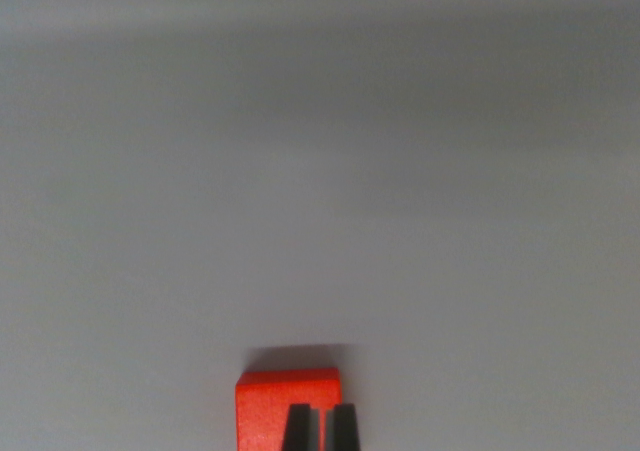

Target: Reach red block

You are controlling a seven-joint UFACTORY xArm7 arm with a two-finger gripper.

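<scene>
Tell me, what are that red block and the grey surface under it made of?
The red block looks like matte plastic or painted wood: even colour, crisp edges, slight speckle. The surface looks smooth and matte, perhaps laminate or paper; the blur leaves it open.

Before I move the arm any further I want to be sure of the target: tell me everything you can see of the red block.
The red block is a bright red-orange, matte, square-edged solid lying flat on the plain grey surface at the bottom centre of the wrist view, its lower part cut off by the frame. A faint shadow lies behind it. The gripper, two dark fingertips close together, overlaps its right part; contact cannot be told.
</scene>
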